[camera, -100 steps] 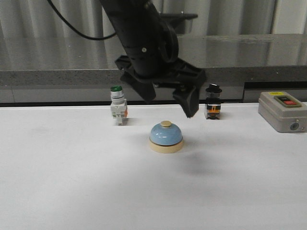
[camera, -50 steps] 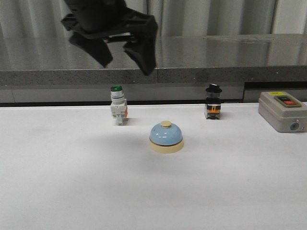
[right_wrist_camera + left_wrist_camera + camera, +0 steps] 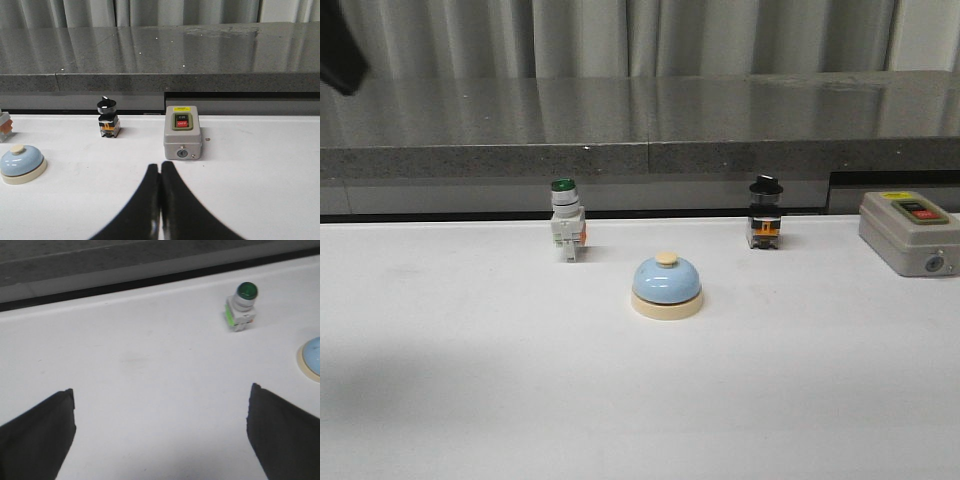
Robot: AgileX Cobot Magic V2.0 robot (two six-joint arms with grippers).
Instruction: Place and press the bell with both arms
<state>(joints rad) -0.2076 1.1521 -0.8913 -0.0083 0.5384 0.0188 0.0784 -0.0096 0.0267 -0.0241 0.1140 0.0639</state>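
The call bell point(image 3: 666, 286) stands upright near the middle of the white table point(image 3: 470, 400), dome up and cream button on top, with nothing touching it. Judged from this, placement is complete and the pressing step looks done as well. The left gripper point(image 3: 160, 432) hangs above bare table with its jaws spread wide and empty; only the bell's edge shows at the side of its wrist view. The right gripper point(image 3: 160, 200) has its fingers pressed together, holding nothing, and points toward the grey control box point(image 3: 183, 131), well apart from the bell. A green-capped push-button switch point(image 3: 566, 220) stands behind the bell to the left, a black selector switch point(image 3: 765, 212) behind it to the right. The table is matte and evenly lit. Behind it runs a grey stone-look counter point(image 3: 640, 110), backed by pale curtains point(image 3: 620, 38).
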